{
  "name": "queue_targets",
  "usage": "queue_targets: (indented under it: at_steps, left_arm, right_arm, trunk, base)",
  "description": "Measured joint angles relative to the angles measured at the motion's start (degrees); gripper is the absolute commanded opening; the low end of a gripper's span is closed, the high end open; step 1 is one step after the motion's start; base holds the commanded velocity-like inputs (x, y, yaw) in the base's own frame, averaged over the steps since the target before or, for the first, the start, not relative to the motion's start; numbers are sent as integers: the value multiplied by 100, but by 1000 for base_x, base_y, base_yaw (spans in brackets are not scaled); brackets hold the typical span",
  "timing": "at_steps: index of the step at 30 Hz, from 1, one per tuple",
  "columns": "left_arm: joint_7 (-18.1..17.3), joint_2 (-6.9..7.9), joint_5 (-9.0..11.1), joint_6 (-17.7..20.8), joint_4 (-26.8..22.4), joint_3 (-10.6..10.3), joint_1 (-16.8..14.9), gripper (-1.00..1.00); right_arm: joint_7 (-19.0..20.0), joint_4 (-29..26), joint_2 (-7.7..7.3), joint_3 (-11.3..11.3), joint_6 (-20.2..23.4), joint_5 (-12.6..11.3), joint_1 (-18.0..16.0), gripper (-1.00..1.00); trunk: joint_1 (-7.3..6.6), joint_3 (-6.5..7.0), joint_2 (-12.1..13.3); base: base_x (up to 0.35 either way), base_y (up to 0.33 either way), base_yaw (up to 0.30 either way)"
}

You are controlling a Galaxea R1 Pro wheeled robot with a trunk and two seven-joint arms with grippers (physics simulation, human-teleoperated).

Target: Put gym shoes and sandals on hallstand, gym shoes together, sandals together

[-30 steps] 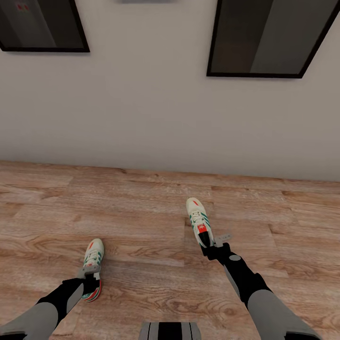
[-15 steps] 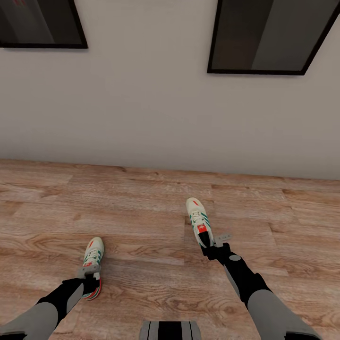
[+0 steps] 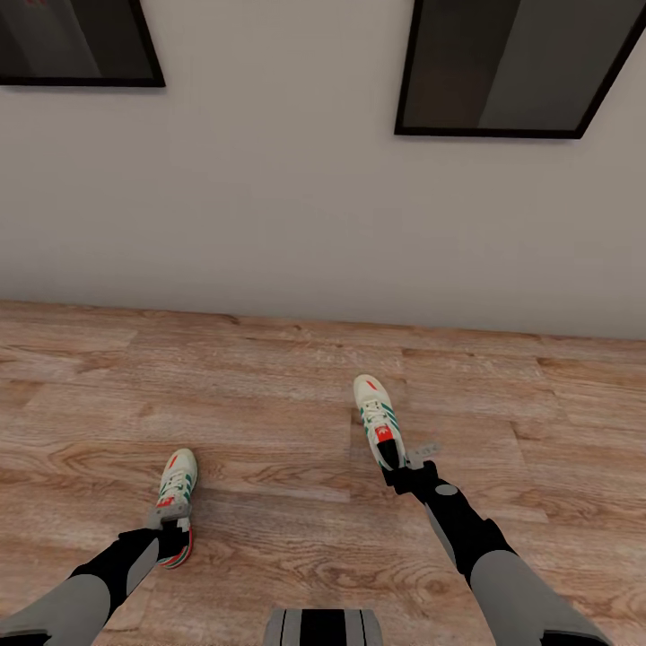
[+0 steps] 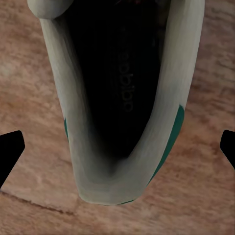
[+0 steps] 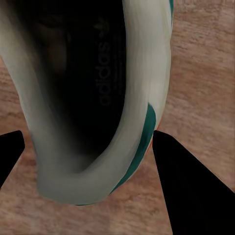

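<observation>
Two gym shoes sit on the corridor floor (image 3: 269, 422), toes pointing toward the far wall (image 3: 287, 206). The left gym shoe (image 3: 176, 498) lies nearer the robot; the right gym shoe (image 3: 378, 421) lies farther out and well apart from it. The left gripper (image 3: 164, 538) is at the heel of the left shoe; in the left wrist view its dark fingertips (image 4: 10, 152) stand spread wide on either side of the shoe's opening (image 4: 120, 93), not touching it. The right gripper (image 3: 401, 468) is at the heel of the right shoe; in the right wrist view one fingertip (image 5: 188, 186) presses against the heel's outer side while the other stands clear, so whether the grasp is made cannot be told. Two dark framed panels (image 3: 516, 67) hang on the pale wall above the floor.
</observation>
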Motion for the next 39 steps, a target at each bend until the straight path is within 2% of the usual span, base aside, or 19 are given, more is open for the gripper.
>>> queue_targets:
  at_steps: [4,21,24,39]
  left_arm:
    - [0,0,0,0,0,0,0,100]
    - [0,0,0,0,0,0,0,100]
    - [0,0,0,0,0,0,0,100]
    - [0,0,0,0,0,0,0,100]
  right_arm:
    - [0,1,0,1,-37,4,1,-100]
    - [0,0,0,-2,-66,2,0,-100]
    - [0,-2,0,-1,-66,5,1,-100]
    - [0,-9,0,-2,-67,3,0,-100]
  trunk:
    - [8,-66,-4]
    - [8,-66,-4]
    - [16,-132,-8]
    - [15,-133,-8]
  base:
    - [0,0,0]
    - [0,0,0]
    - [0,0,0]
    - [0,0,0]
